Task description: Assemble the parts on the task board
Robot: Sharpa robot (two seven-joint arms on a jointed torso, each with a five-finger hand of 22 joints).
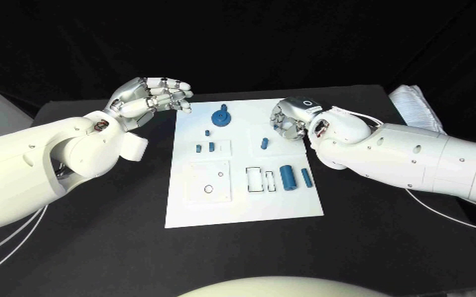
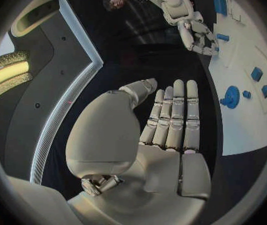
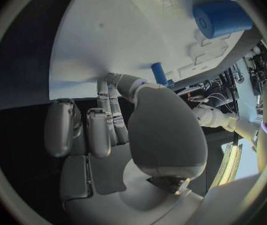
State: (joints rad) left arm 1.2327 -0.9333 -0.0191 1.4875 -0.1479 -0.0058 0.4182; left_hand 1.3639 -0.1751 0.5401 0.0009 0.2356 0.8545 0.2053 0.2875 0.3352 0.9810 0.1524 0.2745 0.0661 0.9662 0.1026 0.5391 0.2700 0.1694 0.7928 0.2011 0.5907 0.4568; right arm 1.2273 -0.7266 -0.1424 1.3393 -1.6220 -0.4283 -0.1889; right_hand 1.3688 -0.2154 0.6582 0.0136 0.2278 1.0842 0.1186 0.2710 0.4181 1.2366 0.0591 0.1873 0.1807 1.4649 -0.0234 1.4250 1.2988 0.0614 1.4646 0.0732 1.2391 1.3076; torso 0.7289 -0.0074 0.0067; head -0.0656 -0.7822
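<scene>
Lying in the middle of the black table (image 1: pixel 109 194), the white task board (image 1: pixel 243 204) carries the blue parts spread across its surface. A round blue disc with a raised knob (image 1: pixel 222 115) sits near the far edge, a tiny blue piece (image 1: pixel 208 133) just in front of it, and two small blue blocks (image 1: pixel 204 148) side by side at a square outline on the left half. A small blue peg (image 1: pixel 265 144) lies near the board's right side, close to the right hand (image 1: pixel 289 119). Nearer the robot, a large blue cylinder (image 1: pixel 289 177) and a slimmer blue bar (image 1: pixel 307 177) lie next to each other beside some rectangular cut-outs, and a small black ring (image 1: pixel 208 189) rests on a square plate on the left.

The left hand (image 1: pixel 154 95) hovers off the board's far left corner, over the black table, holding nothing; the left wrist view shows its fingers (image 2: pixel 174 115) straight and close together, thumb apart.

The right hand is at the board's far right edge, fingers curled downward toward the board surface. In the right wrist view its fingertips (image 3: pixel 106 80) reach the white board near the small blue peg (image 3: pixel 159 73), with the large blue cylinder (image 3: pixel 222 18) beyond; nothing is seen gripped.

A bundle of white material (image 1: pixel 417 108) lies at the table's far right.
</scene>
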